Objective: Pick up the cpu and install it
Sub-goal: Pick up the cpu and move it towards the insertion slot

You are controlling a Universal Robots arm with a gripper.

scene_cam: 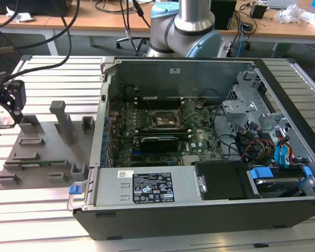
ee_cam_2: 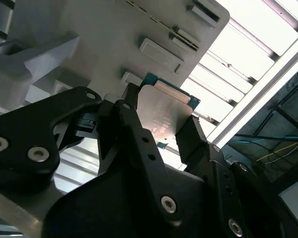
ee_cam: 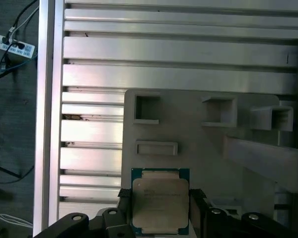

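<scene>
The cpu (ee_cam: pixel 160 204) is a small square chip with a silvery top and a thin green-tan edge. In both wrist views it sits between my two black fingers, just over the grey fixture plate (ee_cam: pixel 198 153). My gripper (ee_cam: pixel 160 194) is shut on the cpu (ee_cam_2: pixel 164 111), one finger against each of two opposite edges. In the second wrist view the gripper (ee_cam_2: pixel 159 119) shows the same grasp from the other side. In the exterior view my gripper (scene_cam: pixel 9 102) is at the far left, above the fixture plate (scene_cam: pixel 42 152). The dark socket frame (scene_cam: pixel 165 119) lies on the motherboard inside the open computer case.
The open case (scene_cam: pixel 199 210) fills the exterior view's right, with a long black card (scene_cam: pixel 158 142), drive bays and cables (scene_cam: pixel 262 147). Raised grey posts (scene_cam: pixel 63 118) stand on the fixture plate. The table is ribbed aluminium (ee_cam: pixel 179 49). The arm's base (scene_cam: pixel 186 31) is behind the case.
</scene>
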